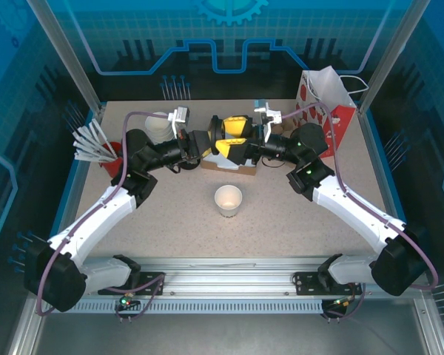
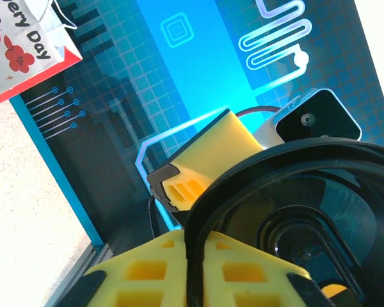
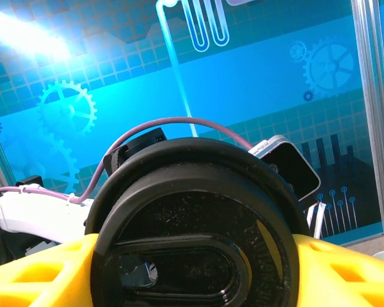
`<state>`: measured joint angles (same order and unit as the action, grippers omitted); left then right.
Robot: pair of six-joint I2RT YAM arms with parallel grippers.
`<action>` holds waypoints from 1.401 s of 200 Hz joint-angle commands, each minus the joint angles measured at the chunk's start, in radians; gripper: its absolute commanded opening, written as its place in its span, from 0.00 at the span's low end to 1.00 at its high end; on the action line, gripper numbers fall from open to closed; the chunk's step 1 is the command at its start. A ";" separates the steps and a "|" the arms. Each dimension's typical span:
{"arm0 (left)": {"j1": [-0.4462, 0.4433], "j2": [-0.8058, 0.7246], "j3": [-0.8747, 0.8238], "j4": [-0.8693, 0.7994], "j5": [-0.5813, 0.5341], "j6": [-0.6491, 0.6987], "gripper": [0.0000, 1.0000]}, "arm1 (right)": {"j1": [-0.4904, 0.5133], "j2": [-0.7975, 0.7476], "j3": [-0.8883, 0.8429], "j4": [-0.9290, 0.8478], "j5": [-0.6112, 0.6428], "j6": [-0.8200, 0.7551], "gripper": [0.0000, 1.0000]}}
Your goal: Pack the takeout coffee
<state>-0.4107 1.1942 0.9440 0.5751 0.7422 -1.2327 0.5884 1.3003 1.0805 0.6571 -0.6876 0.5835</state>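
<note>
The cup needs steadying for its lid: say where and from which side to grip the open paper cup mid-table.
Take the paper cup around its side wall just below the rim, coming in level from the side. It stands upright with its mouth up, and a top-down grip would likely block the black lid.

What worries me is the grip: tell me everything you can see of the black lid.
The black lid is round, glossy plastic, with a raised rim and an oval recess. It is held on edge between the arms. The left gripper pinches its rim, and the right gripper flanks it with yellow fingers, contact unclear.
</note>
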 commanded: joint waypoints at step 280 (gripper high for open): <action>0.124 -0.188 -0.025 -1.044 -0.642 0.846 0.70 | 0.292 0.342 0.342 -1.504 0.845 -0.450 0.49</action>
<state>-0.2878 1.0344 0.9382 -0.4564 0.1158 -0.4118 0.8654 1.6089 1.3857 -0.7998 0.1570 0.1516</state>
